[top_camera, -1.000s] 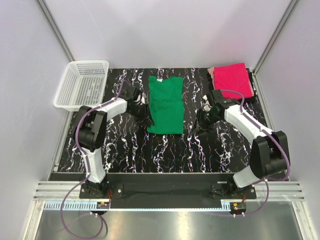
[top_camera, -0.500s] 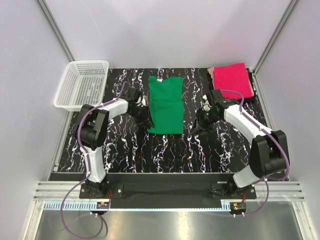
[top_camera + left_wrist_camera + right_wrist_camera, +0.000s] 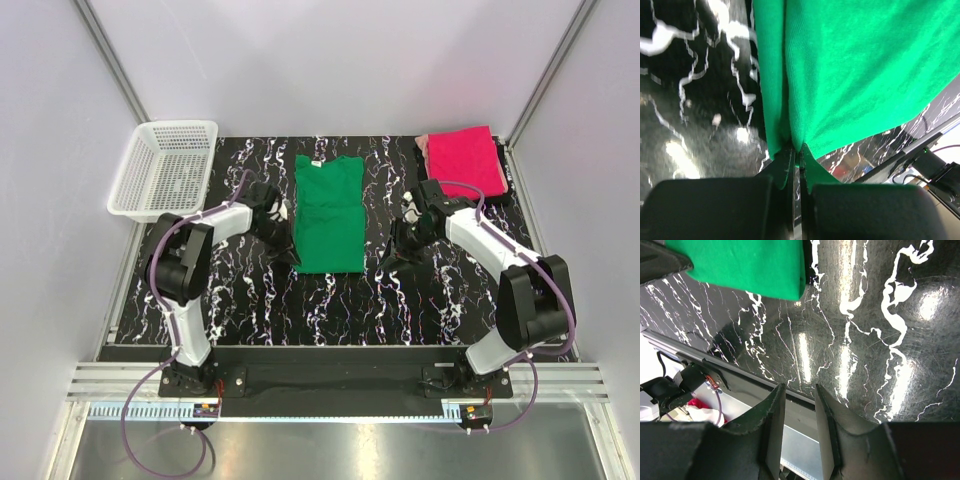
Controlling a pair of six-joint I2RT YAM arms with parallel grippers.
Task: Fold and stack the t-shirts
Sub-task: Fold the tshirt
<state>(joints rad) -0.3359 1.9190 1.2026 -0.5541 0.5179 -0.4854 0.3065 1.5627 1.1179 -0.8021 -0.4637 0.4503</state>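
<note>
the left gripper (image 3: 796,151) has just clamped its fingers on the left edge of the green t-shirt (image 3: 328,215), centre frame, so it can pull the shirt toward the front of the table. the right gripper (image 3: 799,405) hangs empty, fingers apart, near the shirt's lower right corner. the pink t-shirt (image 3: 462,158) lies upper right.

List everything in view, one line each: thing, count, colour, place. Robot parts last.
green t-shirt: one, bright green, folded lengthwise, middle of the table
pink t-shirt: one, hot pink, folded, far right corner
basket: one, white mesh, far left corner
table: one, black with white veining, under everything
left gripper: one, black, shut on the green t-shirt's left edge
right gripper: one, black, open and holding nothing, just right of the green t-shirt
</note>
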